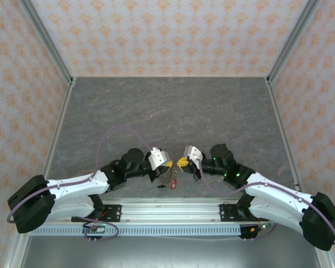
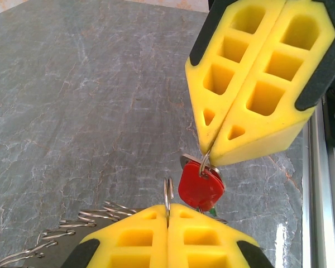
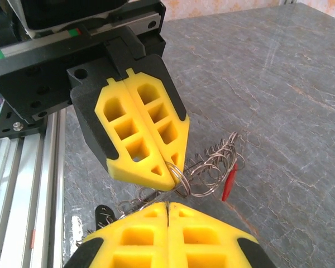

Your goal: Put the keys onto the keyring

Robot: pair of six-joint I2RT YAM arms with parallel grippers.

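Just above the table near the front rail, my left gripper [image 1: 166,163] and right gripper [image 1: 181,162] meet tip to tip. The left gripper [image 2: 168,207] is shut on a thin split ring [image 2: 168,192] belonging to the keyring, whose bunched wire loops [image 2: 84,220] trail off to the left. My right gripper [image 2: 207,152] is shut on a small ring that carries a red key [image 2: 200,187], and a green head [image 2: 212,211] peeks out under it. In the right wrist view the keyring's loops [image 3: 212,159] hang by the left gripper [image 3: 172,180], with a red key [image 3: 229,181] edge-on and a dark key [image 3: 103,215].
The grey stone-patterned table [image 1: 167,111] stretches away behind the grippers, bounded by patterned walls. An aluminium rail [image 1: 167,209] runs along the near edge just below the hanging keys [image 1: 168,183].
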